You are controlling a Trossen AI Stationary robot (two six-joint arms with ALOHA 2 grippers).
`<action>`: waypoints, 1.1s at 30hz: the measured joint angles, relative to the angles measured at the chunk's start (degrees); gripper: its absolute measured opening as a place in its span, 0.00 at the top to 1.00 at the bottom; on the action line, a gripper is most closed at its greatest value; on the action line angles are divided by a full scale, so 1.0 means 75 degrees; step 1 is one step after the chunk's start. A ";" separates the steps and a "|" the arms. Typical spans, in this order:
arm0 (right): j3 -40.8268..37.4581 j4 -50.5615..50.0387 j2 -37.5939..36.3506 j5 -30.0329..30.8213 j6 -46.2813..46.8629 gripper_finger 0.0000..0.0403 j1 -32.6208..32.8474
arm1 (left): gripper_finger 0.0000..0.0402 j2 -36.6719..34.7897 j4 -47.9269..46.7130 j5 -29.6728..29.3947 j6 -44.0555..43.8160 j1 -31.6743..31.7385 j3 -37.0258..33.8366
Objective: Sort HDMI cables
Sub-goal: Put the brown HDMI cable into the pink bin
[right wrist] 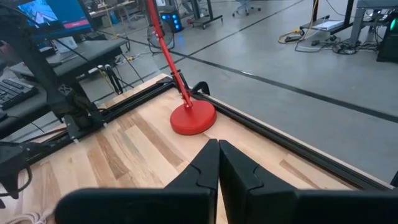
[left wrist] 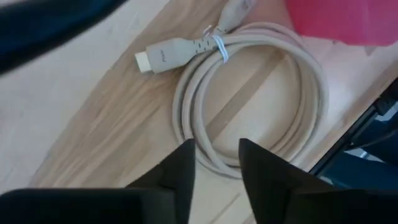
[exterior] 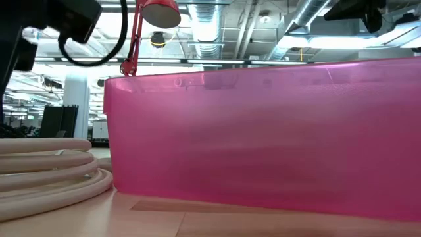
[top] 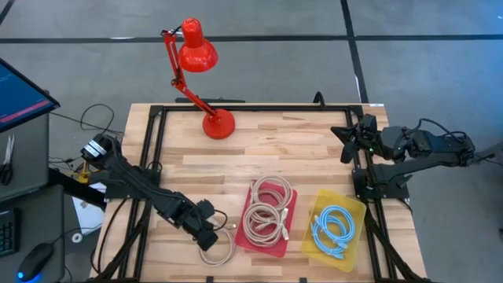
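One beige HDMI cable coil (top: 218,250) lies flat on the wood near the table's near edge, left of the pink tray (top: 292,236). In the left wrist view this coil (left wrist: 249,93) shows its white plug (left wrist: 165,55) and a tie. My left gripper (top: 208,236) (left wrist: 216,158) is open above the coil's left arc, with one finger on each side of the strands. More beige coils (top: 267,212) lie in the pink tray. Light blue cables (top: 332,232) lie in the yellow tray (top: 357,208). My right gripper (top: 346,141) (right wrist: 218,155) is shut and waits by the table's right edge.
A red desk lamp stands with its base (top: 218,124) (right wrist: 193,118) on the table's far side. Black frame rails run along the table's edges. In the low view the pink tray wall (exterior: 263,131) fills most of the picture, with the beige coil (exterior: 46,171) to its left. Bare wood lies between the lamp and the trays.
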 joint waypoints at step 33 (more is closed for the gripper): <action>-0.0003 0.0005 0.0002 0.0000 -0.0002 1.00 0.0006 | 0.68 0.1039 0.3861 -0.0058 -0.0828 0.0050 -0.1996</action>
